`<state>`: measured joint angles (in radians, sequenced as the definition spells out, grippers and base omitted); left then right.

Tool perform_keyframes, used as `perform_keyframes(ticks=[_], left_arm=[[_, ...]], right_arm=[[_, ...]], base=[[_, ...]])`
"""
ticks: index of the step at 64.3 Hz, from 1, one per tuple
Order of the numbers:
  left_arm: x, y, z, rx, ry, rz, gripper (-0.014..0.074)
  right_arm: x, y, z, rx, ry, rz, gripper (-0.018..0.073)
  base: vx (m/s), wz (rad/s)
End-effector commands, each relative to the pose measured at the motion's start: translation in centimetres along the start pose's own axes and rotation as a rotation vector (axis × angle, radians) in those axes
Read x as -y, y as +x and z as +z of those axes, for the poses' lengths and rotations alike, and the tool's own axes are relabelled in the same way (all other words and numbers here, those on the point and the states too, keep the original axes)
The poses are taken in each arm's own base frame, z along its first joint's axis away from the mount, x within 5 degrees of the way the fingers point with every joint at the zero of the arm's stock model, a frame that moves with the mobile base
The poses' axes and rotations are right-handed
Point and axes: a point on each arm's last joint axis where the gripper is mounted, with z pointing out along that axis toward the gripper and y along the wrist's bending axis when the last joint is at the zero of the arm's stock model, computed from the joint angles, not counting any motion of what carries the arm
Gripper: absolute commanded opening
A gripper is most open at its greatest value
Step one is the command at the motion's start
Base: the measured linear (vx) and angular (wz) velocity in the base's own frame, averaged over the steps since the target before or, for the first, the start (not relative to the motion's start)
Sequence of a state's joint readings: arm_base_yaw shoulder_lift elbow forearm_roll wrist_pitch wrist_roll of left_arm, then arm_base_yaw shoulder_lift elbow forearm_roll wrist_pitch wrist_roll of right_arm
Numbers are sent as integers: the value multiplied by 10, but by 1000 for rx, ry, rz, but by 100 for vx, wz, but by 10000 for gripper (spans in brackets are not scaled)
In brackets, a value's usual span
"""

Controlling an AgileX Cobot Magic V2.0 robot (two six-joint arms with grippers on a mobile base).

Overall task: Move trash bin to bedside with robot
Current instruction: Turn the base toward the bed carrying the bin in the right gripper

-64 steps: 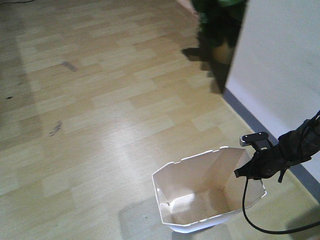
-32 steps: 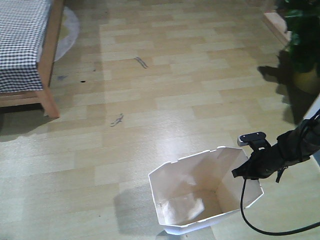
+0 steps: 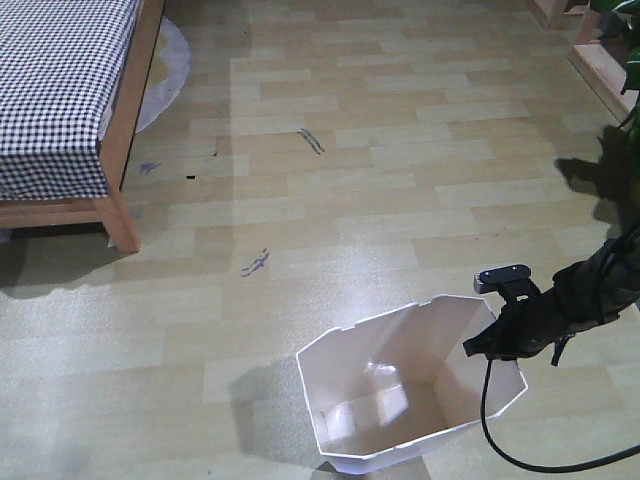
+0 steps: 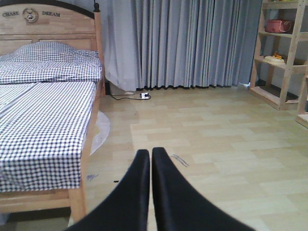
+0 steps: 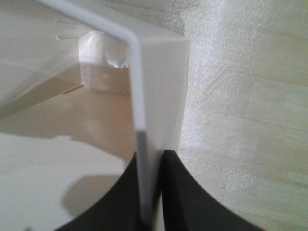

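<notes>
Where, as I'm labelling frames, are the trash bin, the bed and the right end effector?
trash bin [image 3: 455, 350], front-facing view, inner right wall.
bed [image 3: 124, 228], front-facing view, wooden corner leg.
right end effector [image 5: 152, 161], right wrist view, between fingertips clamping the bin wall.

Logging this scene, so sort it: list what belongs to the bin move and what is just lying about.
Job: trash bin, right gripper clamped on its rim, bed.
Lying about: wooden shelf, curtains, power strip.
</notes>
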<state>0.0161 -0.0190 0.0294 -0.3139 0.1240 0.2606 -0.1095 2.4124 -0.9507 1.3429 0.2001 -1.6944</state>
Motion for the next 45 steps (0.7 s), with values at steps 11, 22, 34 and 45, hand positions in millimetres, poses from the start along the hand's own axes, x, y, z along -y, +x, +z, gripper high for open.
perform_keyframes(ticks=[11, 22, 34, 45], left_arm=[[-2, 1, 0, 52, -12, -13, -6], [-2, 1, 0, 52, -12, -13, -6], [-2, 1, 0, 52, -12, -13, -6], [-2, 1, 0, 52, -12, -13, -6]], right_arm=[[-4, -22, -24, 101, -66, 8, -3], [-4, -22, -24, 101, -66, 8, -3], [-4, -22, -24, 101, -66, 8, -3], [-4, -22, -24, 101, -66, 8, -3]], base=[[31, -10], [34, -10], [36, -5], [38, 5]])
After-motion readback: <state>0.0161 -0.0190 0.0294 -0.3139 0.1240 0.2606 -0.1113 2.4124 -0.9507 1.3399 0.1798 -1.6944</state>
